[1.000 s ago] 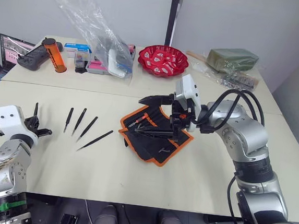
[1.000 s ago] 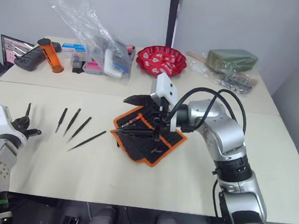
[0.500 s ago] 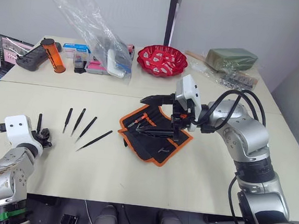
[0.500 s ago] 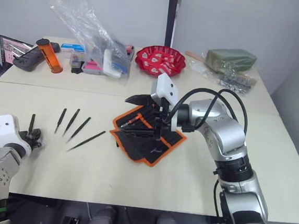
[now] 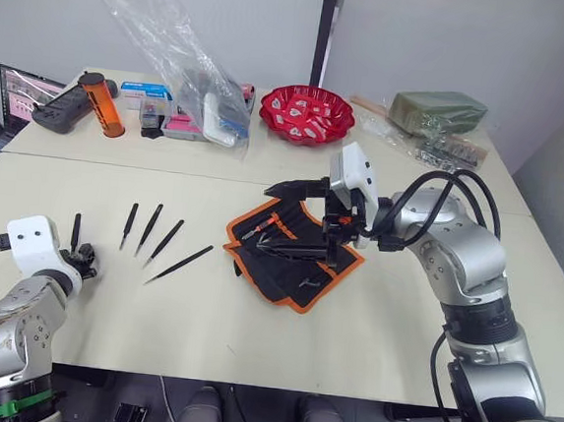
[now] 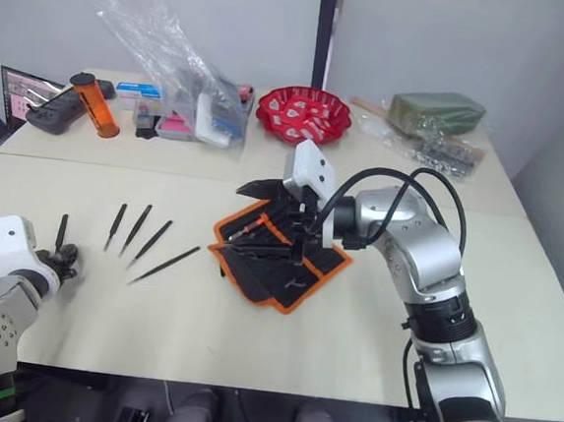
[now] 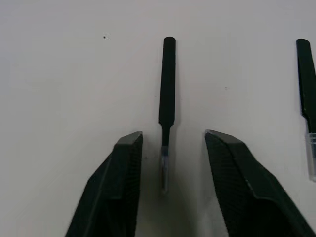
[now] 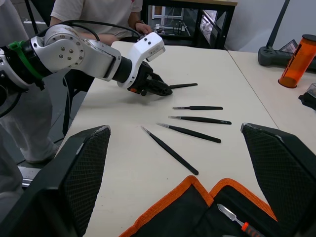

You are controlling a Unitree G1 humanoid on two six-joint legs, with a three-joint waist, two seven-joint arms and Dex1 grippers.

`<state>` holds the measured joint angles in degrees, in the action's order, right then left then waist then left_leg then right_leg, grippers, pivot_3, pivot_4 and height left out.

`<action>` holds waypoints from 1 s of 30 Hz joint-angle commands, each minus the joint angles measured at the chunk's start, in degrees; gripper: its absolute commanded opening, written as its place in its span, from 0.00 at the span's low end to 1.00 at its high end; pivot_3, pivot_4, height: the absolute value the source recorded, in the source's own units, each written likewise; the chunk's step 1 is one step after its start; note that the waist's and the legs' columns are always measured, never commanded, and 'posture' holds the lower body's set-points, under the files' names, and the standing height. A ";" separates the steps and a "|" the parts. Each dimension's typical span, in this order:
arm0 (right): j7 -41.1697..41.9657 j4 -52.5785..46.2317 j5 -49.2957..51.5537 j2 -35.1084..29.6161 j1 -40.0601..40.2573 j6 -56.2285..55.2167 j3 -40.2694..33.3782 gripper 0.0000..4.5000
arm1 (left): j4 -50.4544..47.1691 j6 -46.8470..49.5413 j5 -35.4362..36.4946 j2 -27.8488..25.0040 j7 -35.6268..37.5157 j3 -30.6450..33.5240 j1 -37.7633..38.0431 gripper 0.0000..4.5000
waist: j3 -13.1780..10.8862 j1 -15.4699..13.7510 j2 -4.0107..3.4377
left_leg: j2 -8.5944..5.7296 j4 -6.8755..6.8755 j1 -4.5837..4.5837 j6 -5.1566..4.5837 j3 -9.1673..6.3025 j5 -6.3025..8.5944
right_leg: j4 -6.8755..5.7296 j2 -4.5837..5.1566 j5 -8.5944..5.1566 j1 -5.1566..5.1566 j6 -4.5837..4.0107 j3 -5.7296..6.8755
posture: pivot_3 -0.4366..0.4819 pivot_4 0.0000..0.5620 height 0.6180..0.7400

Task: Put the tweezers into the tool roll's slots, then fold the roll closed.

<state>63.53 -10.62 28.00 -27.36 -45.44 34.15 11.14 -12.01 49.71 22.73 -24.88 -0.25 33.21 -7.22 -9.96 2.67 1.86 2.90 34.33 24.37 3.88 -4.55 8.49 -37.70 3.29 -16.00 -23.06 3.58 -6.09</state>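
Since a second ago the left gripper [image 7: 170, 143] has come down low to the table [image 5: 251, 337] and now sits right over the farthest-left tweezer [image 7: 167, 103]. Its two fingers are spread apart, with the thin tip of that tweezer lying between them and the thick end pointing away. Neither finger touches it yet.

Just to the right of this gripper lie the other four tweezers [image 5: 156, 240] in a loose row, flat on the table. The longest one [image 5: 180, 263] is the last of the row, nearest the tool roll [image 5: 293, 252].

The tool roll lies open farther right, under the right gripper [image 5: 306, 218]. This gripper hangs high over the roll with its fingers spread wide, one high and one low, holding nothing. The slots [image 5: 290, 233] sit below it, and a small tool with a red handle [image 8: 237, 221] already rests in the roll.

The step in hand looks like picking up the first tweezer. To do it well, the left gripper should go a little lower and a little forward, so it pinches the thicker middle and not the skinny tip. It should close slowly, because a thin flat tweezer can slip or spin away. The right gripper could help by keeping the roll flat.

I cannot read any words or labels on the things here.
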 commanded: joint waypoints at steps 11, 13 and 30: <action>1.52 1.12 0.61 -0.78 -1.59 -1.67 -1.54 1.00 | -1.49 -2.68 -0.70 -0.53 1.03 1.25 0.96 0.00 | 0.00 -0.15 0.00 | -0.02 0.00 0.02 0.00 0.00 0.00 | 0.04 0.01 0.00 0.01 0.00 0.00 | 0.48 0.27 1.00; 2.05 1.43 1.52 -0.61 -2.03 -1.69 -2.36 1.00 | -2.65 -3.67 -0.57 -1.16 1.28 2.25 1.22 0.00 | 0.00 -0.11 0.00 | -0.02 0.01 0.03 0.00 0.00 0.00 | 0.05 0.01 0.00 0.01 0.00 0.00 | 0.48 0.27 1.00; 1.62 0.78 18.92 -1.14 -5.85 10.17 -12.61 1.00 | -10.33 2.10 8.91 -17.99 21.10 -8.37 -9.34 0.00 | -0.08 -0.14 0.12 | -0.02 0.03 0.24 0.01 -0.03 0.00 | 0.11 0.01 -0.01 -0.09 0.02 0.01 | 0.48 0.27 1.00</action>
<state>65.62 -8.04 44.70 -28.11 -50.96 43.88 0.84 -20.26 50.69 30.23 -41.79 19.00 26.43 -15.47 -10.04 2.54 1.98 2.87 34.36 24.61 3.89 -4.58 8.49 -37.58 3.30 -16.02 -23.16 3.61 -6.08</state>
